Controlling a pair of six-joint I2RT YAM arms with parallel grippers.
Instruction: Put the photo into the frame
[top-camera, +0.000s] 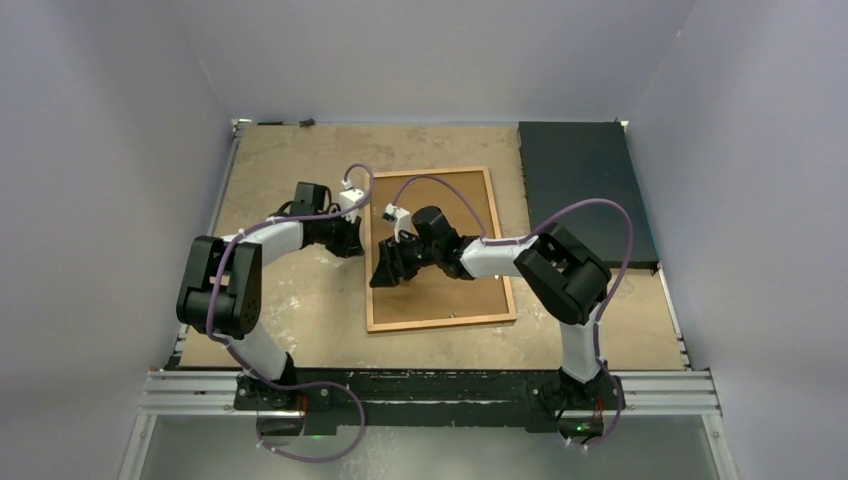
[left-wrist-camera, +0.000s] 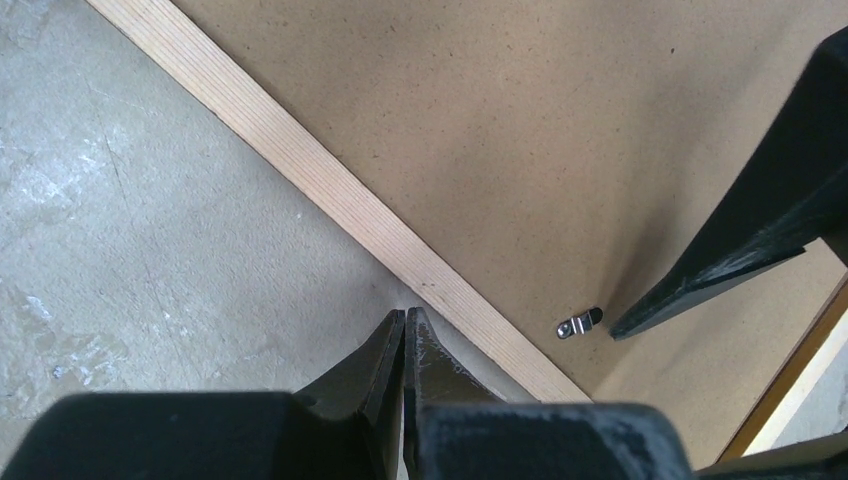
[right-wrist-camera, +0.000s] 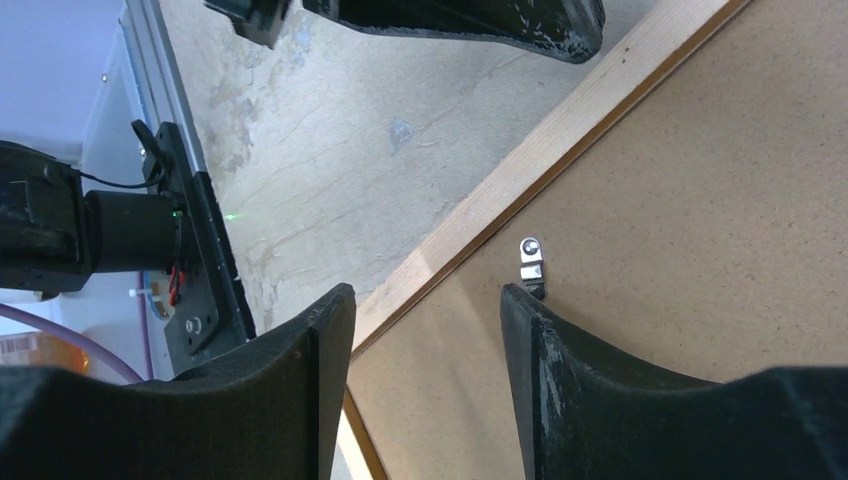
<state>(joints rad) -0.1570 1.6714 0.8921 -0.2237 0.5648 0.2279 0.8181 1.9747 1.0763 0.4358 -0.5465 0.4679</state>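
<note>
Presently, the right claw (right-wrist-camera: 428, 300) stands spread and grasps nothing. Its two fingers are inside the frame's left wooden rail (right-wrist-camera: 560, 150), both over the backing board (right-wrist-camera: 700, 280). A small metal retaining tab (right-wrist-camera: 531, 262) sits just beside one finger; whether they touch cannot be told. The left claw (left-wrist-camera: 404, 325) is clenched on nothing, its tip poised just outside the same rail, over the bench (left-wrist-camera: 150, 250).

The frame (top-camera: 470, 290) lies face down at mid-bench, brown back uppermost, with the board in place. The photo is not visible in any view, so its whereabouts cannot be stated for certain.

Judgement: the step in hand looks like fastening the back, with the photo probably already inside. The next move appears to call for turning the tab toward the rail to lock the board. That is fine work for broad fingers, and the other claw would likely need to steady the rail.

Obstructions: both claws work close together at one edge and could foul each other. A dark slab (top-camera: 585, 190) lies at the far right corner, well apart from the work.
</note>
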